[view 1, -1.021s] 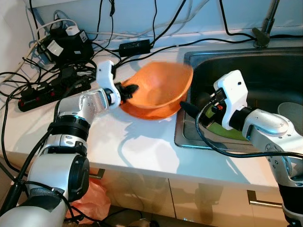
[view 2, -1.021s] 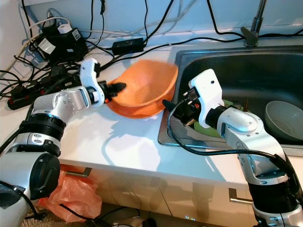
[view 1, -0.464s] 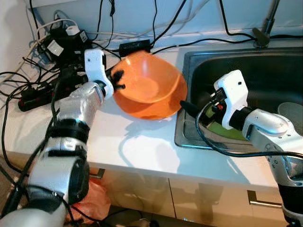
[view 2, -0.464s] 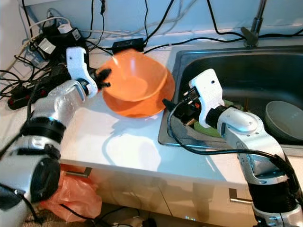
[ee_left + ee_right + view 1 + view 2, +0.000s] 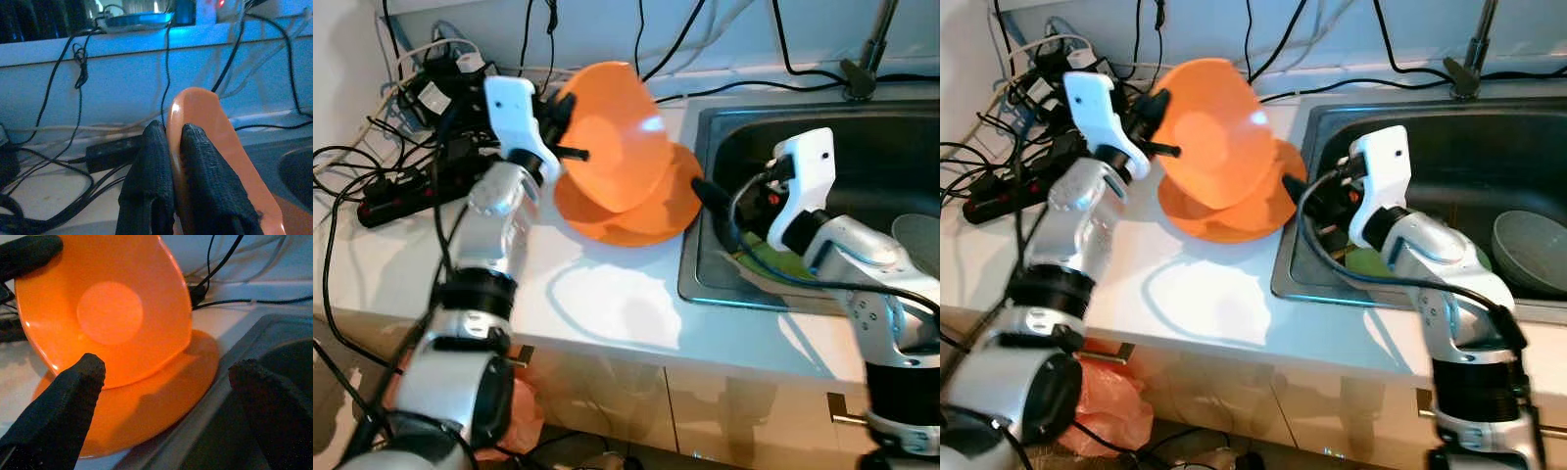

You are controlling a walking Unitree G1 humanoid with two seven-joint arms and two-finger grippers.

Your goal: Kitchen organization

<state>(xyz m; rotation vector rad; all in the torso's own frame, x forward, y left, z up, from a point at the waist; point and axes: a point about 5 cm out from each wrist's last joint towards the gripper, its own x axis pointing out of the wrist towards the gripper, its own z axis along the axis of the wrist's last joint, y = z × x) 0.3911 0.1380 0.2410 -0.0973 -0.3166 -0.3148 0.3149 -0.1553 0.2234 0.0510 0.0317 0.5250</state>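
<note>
An orange bowl [image 5: 612, 132] is tipped steeply on its side above an orange plate [image 5: 646, 215] that lies on the white counter [image 5: 607, 304] beside the sink. My left gripper [image 5: 566, 125] is shut on the bowl's rim [image 5: 195, 117], one black finger on each side. My right gripper [image 5: 705, 191] stands open over the sink's left edge, its fingertips [image 5: 73, 396] wide apart and pointing at the bowl [image 5: 105, 308] and plate [image 5: 161, 396], touching neither.
The steel sink [image 5: 862, 166] holds a grey bowl [image 5: 1533, 250] and something green [image 5: 783, 264]. Power strips and tangled black cables [image 5: 401, 166] crowd the counter's back left. A tap [image 5: 867, 59] stands behind the sink. An orange bag [image 5: 1107, 401] lies on the floor.
My left gripper has lifted and tilted the orange bowl up off the orange plate, which now lies uncovered beneath it. My right gripper has stayed by the sink edge.
</note>
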